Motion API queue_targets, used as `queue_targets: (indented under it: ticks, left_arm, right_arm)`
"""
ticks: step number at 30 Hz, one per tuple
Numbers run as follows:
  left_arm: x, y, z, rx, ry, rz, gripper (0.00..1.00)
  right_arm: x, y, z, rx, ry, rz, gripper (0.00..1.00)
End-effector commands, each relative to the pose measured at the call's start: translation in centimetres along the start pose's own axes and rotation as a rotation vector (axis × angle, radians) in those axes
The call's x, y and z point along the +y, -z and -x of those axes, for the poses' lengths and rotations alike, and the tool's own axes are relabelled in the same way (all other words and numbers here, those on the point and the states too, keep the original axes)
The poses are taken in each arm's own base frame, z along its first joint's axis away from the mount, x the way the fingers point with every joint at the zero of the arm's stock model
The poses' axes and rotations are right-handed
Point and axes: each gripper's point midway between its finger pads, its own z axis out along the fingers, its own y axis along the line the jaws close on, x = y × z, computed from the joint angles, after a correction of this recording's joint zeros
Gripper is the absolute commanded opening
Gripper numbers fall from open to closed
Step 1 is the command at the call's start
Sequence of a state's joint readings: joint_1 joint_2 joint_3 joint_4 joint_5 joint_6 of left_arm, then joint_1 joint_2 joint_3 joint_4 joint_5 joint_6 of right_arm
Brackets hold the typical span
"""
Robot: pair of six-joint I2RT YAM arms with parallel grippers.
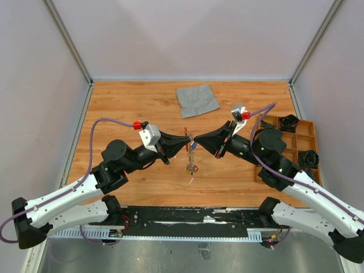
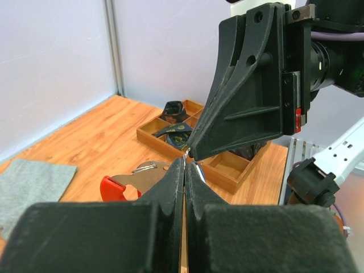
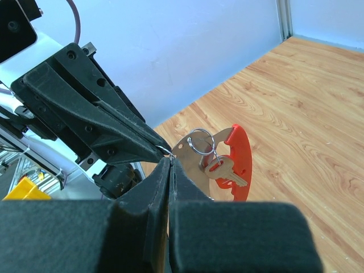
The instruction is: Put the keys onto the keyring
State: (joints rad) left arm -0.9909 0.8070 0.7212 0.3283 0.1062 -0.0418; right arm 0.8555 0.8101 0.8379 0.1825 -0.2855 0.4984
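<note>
While you're hovering btwn desk [image 1: 131, 108] side edges, L end effector [image 2: 185, 162] & R end effector [image 3: 169, 163] are clenching tip-to-tip at keyring [image 3: 240, 159], key [image 3: 224, 169] dangling; can't tell what's gripped.

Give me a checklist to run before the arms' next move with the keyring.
1. Left gripper shut: ok.
2. Right gripper shut: ok.
3. Both grippers' tips meeting at the keyring: ok.
4. One key hanging from it: ok.
5. Which gripper actually pinches it: cannot tell.
6. What hangs at the end of the chain: cannot tell.
</note>
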Motion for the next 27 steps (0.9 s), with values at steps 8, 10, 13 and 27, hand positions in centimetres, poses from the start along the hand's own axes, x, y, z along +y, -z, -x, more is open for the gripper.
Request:
queue_targets:
  ticks: [8,10,13,27]
  left_arm:
    - [-0.5,0.0,2.8,-0.092,-0.010,-0.016,0.01]
    - [-0.5,0.0,2.8,-0.093,-0.010,-0.014,0.01]
    - [-0.5,0.0,2.8,-0.091,-0.009,-0.014,0.00]
    - [-0.4,0.0,2.7,-0.090,-0.008,-0.013,0.00]
  right_arm:
    - [-0.9,0.2,0.1,-0.014,-0.028,-0.067,0.01]
    - [-1.1,0.3,0.0,-0.013,-0.029,-0.079,0.01]
    - [-1.3,0.5,0.1,-0.017,-0.033,-0.095,0.01]
    - [-1.7,0.4,-0.8,0.013,-0.055,-0.108,0.01]
